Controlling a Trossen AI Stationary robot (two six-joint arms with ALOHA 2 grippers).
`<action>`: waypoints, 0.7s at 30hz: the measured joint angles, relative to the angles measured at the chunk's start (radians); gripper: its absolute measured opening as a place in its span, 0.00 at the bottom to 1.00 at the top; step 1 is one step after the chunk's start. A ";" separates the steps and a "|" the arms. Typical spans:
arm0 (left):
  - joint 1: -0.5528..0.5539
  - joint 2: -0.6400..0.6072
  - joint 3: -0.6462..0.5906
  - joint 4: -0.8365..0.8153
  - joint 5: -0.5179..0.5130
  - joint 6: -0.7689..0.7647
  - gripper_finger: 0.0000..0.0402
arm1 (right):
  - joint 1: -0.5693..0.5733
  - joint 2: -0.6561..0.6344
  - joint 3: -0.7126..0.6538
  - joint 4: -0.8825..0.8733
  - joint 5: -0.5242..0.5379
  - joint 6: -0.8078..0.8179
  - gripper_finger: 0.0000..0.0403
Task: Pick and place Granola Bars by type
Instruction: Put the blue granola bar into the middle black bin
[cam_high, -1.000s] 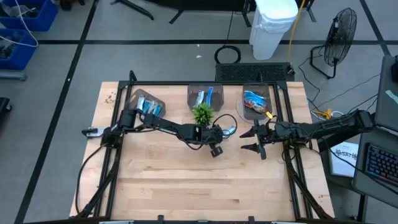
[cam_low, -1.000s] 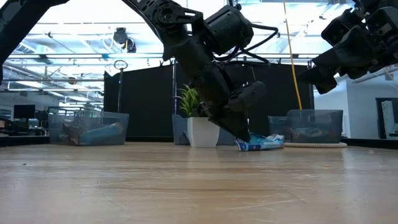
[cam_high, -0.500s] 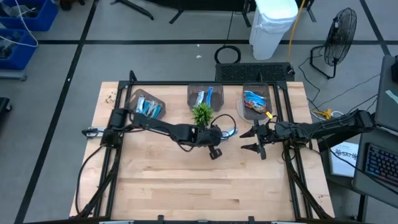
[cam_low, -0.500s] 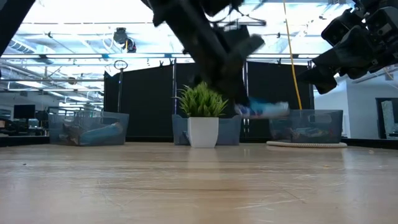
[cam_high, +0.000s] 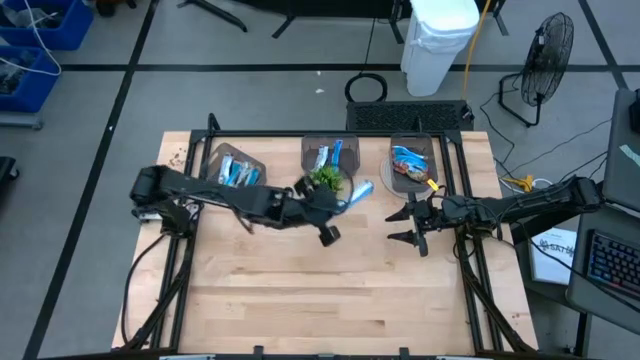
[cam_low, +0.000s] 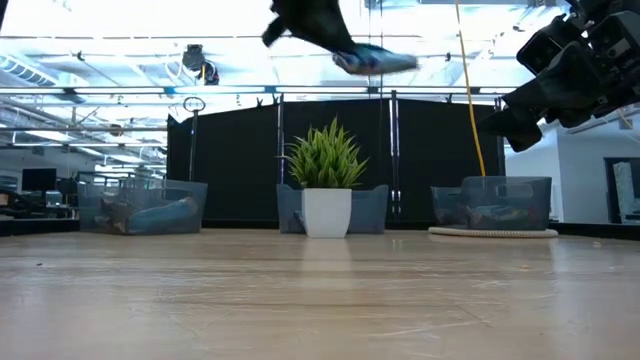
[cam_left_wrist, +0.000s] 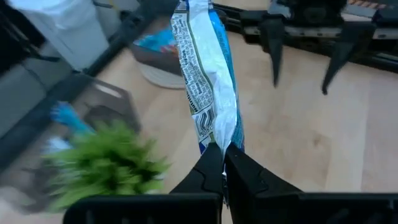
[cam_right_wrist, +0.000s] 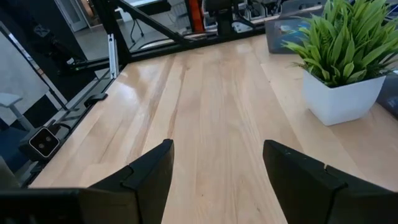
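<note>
Left wrist view: left gripper (cam_left_wrist: 222, 163) pinched closed on end seam of blue-and-white foil-wrapped granola bar (cam_left_wrist: 208, 68) | aloft near bench's far edge, over plant | light, crinkly, slippery; grip seam | right gripper (cam_high: 413, 222) spread wide, empty.

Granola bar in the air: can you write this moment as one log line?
left gripper shut on blue-and-white granola bar | lifted above plant | right gripper open, waiting near right bin

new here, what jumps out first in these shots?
The left pincer, shut on a blue-and-white granola bar, holds it high above the table near the potted plant. Behind the plant, three clear bins along the far edge hold more bars. The right pincer waits open at the table's right side.
</note>
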 joint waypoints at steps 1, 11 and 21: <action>0.000 -0.021 0.000 -0.023 -0.013 0.000 0.01 | 0.000 0.000 0.000 -0.004 0.000 0.000 0.59; 0.021 -0.175 0.000 -0.234 -0.129 -0.067 0.01 | 0.000 0.008 0.000 -0.005 0.000 0.000 0.59; 0.167 -0.199 0.000 -0.254 -0.149 0.009 0.01 | 0.000 0.008 0.000 -0.005 0.000 0.000 0.59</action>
